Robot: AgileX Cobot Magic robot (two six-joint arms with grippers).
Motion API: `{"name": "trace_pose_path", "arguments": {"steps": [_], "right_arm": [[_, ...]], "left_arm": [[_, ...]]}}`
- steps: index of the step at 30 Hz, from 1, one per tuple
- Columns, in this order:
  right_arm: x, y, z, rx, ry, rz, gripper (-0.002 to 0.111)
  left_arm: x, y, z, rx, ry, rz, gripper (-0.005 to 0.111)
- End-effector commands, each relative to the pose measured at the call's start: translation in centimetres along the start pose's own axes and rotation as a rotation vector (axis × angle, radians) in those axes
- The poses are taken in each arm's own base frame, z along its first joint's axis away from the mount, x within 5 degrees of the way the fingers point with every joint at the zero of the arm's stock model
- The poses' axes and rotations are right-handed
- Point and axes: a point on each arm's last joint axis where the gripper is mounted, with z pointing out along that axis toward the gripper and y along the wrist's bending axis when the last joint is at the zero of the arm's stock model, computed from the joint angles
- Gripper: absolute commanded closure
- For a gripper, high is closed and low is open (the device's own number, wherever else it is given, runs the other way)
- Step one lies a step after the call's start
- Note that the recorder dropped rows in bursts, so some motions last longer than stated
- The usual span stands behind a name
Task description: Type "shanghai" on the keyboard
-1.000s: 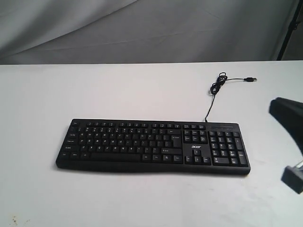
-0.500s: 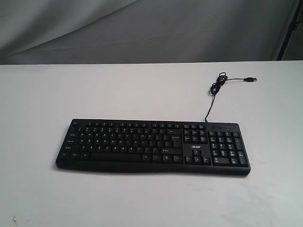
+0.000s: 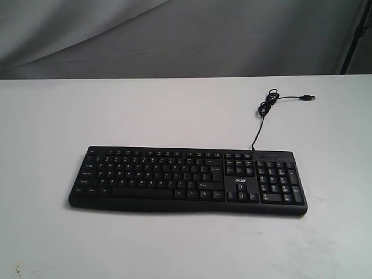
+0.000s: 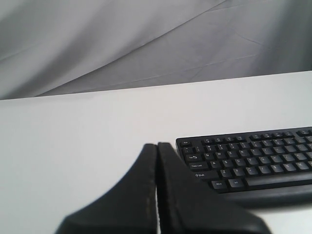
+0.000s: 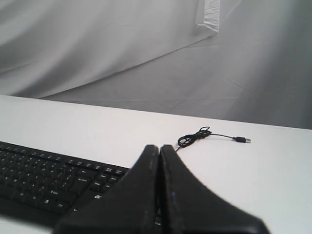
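Observation:
The black keyboard (image 3: pixel 187 180) lies flat on the white table (image 3: pixel 174 110), its number pad to the right and a white logo by the arrow keys. Its thin USB cable (image 3: pixel 263 110) runs back to a loose coil and a free plug. No arm shows in the exterior view. In the left wrist view my left gripper (image 4: pixel 157 145) is shut with nothing in it, just off the keyboard's (image 4: pixel 253 161) Esc corner. In the right wrist view my right gripper (image 5: pixel 160 146) is shut and empty, in front of the keyboard's (image 5: pixel 48 180) right part, which it hides, with the cable (image 5: pixel 195 138) beyond.
A grey cloth backdrop (image 3: pixel 174 35) hangs behind the table's far edge. A dark stand leg (image 3: pixel 354 35) shows at the far right.
A second ago my right arm showed at the right edge of the exterior view; it has since left that view. The keyboard and cable have not moved.

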Motion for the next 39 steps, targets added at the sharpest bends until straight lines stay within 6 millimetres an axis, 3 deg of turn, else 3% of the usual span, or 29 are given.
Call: {"name": "trace_pose_path", "arguments": {"steps": [1,39], "right_arm": [[0.50,-0.04,-0.03,0.008,0.043,0.007,0.108],[0.57,-0.04,-0.04,0.008,0.050,0.009,0.108]], "left_arm": [[0.10,-0.02,0.01,0.003,-0.002,-0.001,0.107],[0.10,-0.02,0.01,0.003,-0.002,-0.001,0.107]]}}
